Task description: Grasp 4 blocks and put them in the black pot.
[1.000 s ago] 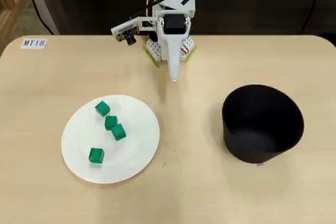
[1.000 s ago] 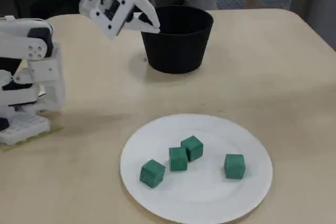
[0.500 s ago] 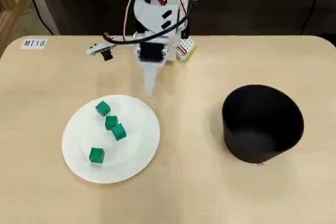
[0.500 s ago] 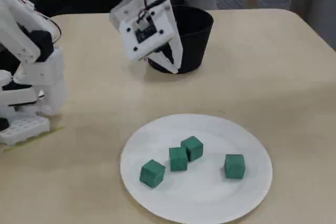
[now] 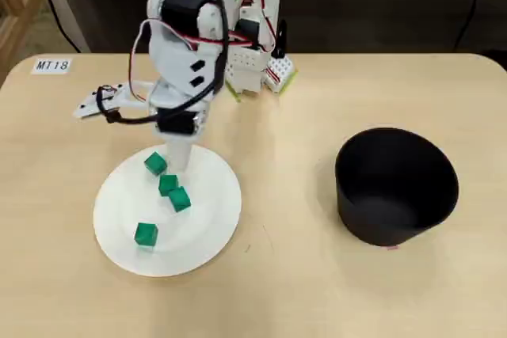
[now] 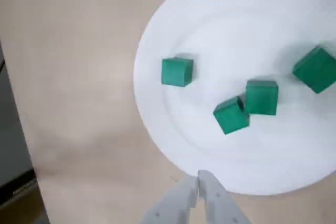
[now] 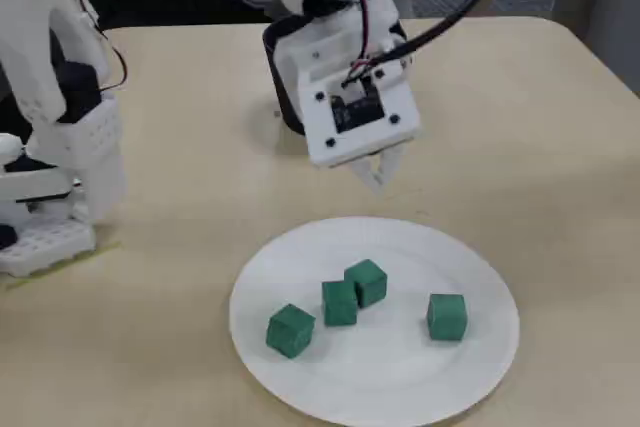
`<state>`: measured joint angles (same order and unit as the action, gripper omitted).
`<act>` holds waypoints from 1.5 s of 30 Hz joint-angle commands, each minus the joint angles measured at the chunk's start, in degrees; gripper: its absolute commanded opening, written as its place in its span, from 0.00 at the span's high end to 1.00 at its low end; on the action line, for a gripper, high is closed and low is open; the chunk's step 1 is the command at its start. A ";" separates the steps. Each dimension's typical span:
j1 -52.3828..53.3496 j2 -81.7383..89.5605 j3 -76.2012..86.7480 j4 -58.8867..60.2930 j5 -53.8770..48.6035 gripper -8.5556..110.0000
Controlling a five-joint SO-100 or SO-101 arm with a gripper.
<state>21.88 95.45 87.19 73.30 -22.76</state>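
Several small green blocks lie on a white plate [image 5: 215, 225]: one [image 5: 155, 164] at the plate's far side, two touching [image 5: 167, 185] [image 5: 179, 199], one alone [image 5: 145, 233]. The wrist view shows them too [image 6: 177, 72] [image 6: 231, 115] [image 6: 261, 97] [image 6: 316, 70], as does the fixed view [image 7: 291, 330] [image 7: 367, 282] [image 7: 446, 316]. My gripper [image 5: 175, 165] hangs shut and empty above the plate's far rim, close to the far block; its tips [image 6: 199, 174] [image 7: 378, 182] are pressed together. The black pot [image 5: 372, 225] stands at the right, apart from the plate. In the fixed view the pot [image 7: 283, 97] is mostly hidden behind the gripper.
The arm's base [image 5: 255, 69] sits at the table's far edge in the overhead view and at the left [image 7: 55, 182] in the fixed view. A label reading MT18 [image 5: 51, 64] is stuck at the far left corner. Bare table separates plate and pot.
The arm has swung left in the overhead view, from the table's far middle to over the plate's far rim. The gripper stayed shut; blocks and pot have not moved.
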 commanded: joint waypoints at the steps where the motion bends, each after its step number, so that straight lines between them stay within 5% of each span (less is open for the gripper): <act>1: 0.62 -0.97 -3.87 0.35 -0.70 0.95; 24: 6.50 -41.04 -49.66 17.67 -9.05 0.93; 35: 4.13 -42.63 -53.35 20.39 -12.13 0.74; 45: 2.72 -46.23 -52.73 21.45 -9.76 0.71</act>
<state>24.43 48.69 36.21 94.39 -33.57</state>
